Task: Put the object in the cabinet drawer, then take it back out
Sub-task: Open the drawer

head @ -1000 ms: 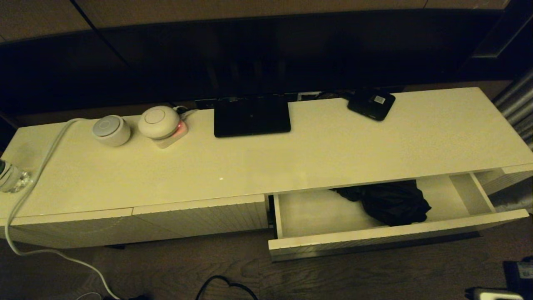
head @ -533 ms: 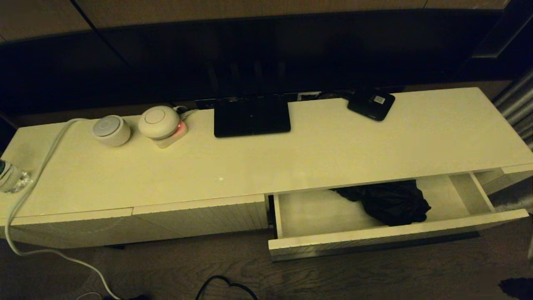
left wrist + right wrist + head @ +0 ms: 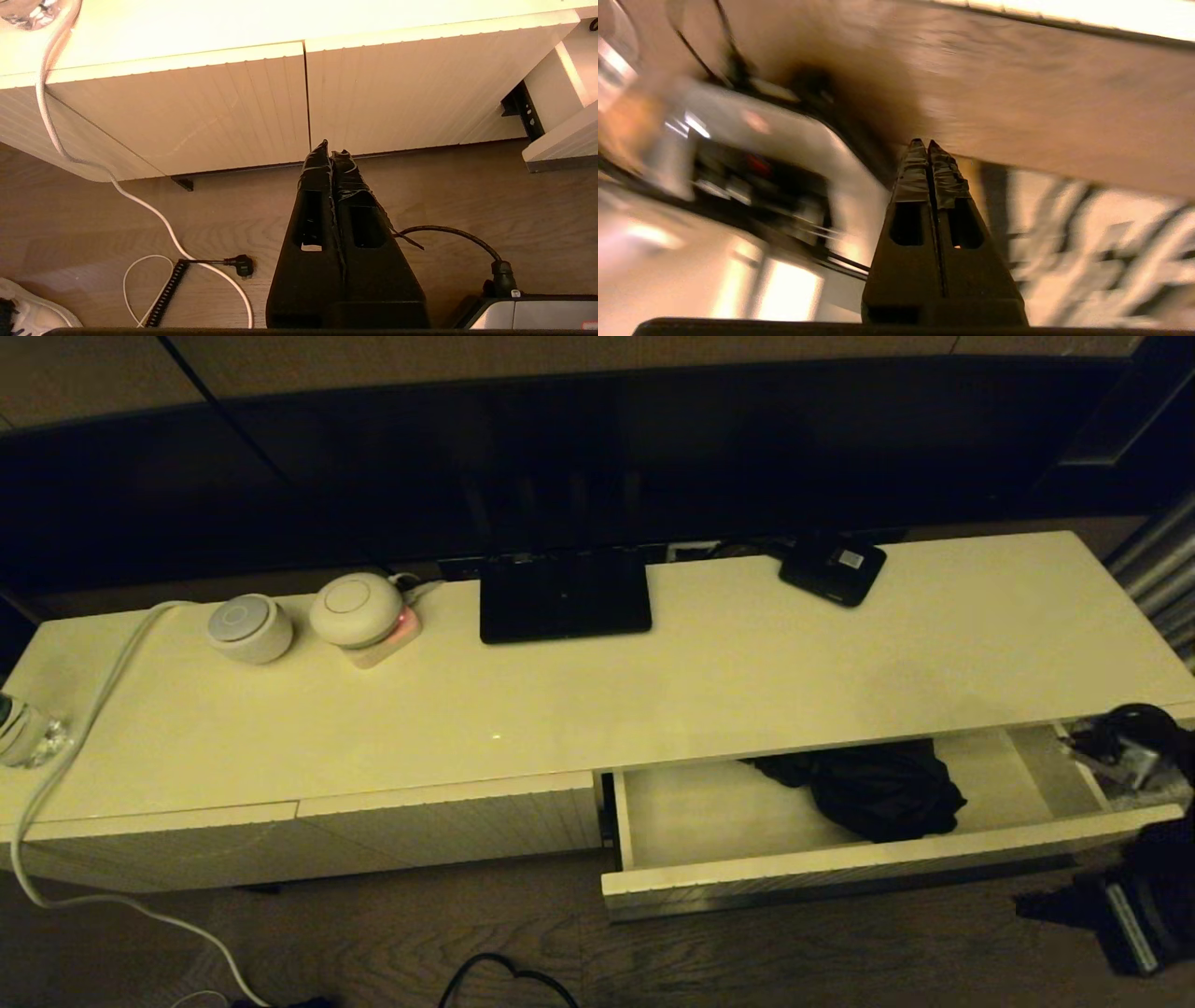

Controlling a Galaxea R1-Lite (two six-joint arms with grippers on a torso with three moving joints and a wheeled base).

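The cabinet drawer (image 3: 887, 864) stands pulled out at the right of the low cream cabinet. The black folding umbrella (image 3: 878, 791) lies bunched inside it, right of the middle, with nothing touching it. My right arm (image 3: 1131, 756) shows at the head view's right edge, beside the drawer's right end. In the blurred right wrist view, my right gripper (image 3: 925, 143) is shut and empty. My left gripper (image 3: 331, 150) is out of the head view. It hangs shut and empty above the floor, in front of two closed ribbed fronts (image 3: 243, 102), with the open drawer's corner (image 3: 556, 144) off to one side.
On the cabinet top (image 3: 747, 681) are a flat black stand (image 3: 565, 597), a small black box with a white label (image 3: 833, 569), two round white devices (image 3: 249, 627) and a bottle (image 3: 23, 733). A white cable (image 3: 84, 728) drops to the floor, where a black cable (image 3: 504, 975) lies.
My right arm has risen into the head view at the right edge, next to the drawer's right end. The drawer and the umbrella have not moved.
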